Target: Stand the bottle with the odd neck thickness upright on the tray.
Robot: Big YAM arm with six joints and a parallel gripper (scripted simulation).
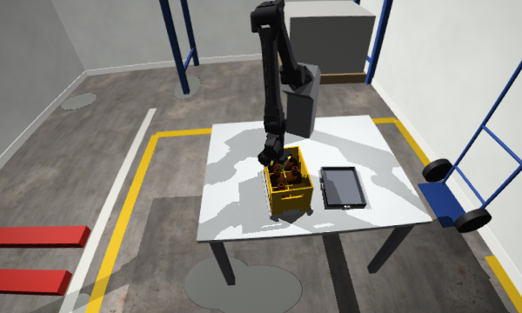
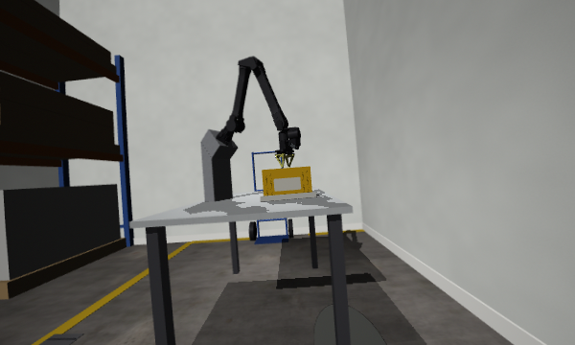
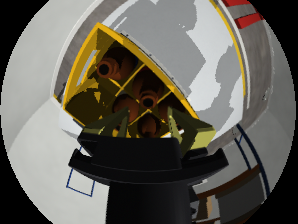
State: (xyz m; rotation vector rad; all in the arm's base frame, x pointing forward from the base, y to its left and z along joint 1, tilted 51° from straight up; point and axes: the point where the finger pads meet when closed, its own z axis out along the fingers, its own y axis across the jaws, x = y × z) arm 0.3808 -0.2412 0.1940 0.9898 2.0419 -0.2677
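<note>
The yellow crate (image 1: 302, 205) (image 2: 287, 172) (image 3: 90, 42) stands on the table with brown bottles inside. One bottle (image 1: 281, 186) (image 3: 105, 68) is at the near left end in the top view. Another bottle (image 1: 295, 169) is right of the middle divider. A bottle (image 3: 147, 101) shows its mouth in the middle of the wrist view. Which neck differs cannot be told. My gripper (image 1: 280, 163) (image 2: 286, 166) (image 3: 148, 109) is open and points down over the crate's far part, with bottle tops below and between its fingers; no grip shows. The dark tray (image 1: 348, 183) holds nothing.
The table (image 1: 396, 209) carries the crate and, to its right in the top view, the tray, with a gap between them. The grey arm pedestal (image 1: 299, 115) (image 2: 221, 172) stands at the far side. The crate's walls and dividers surround the bottles.
</note>
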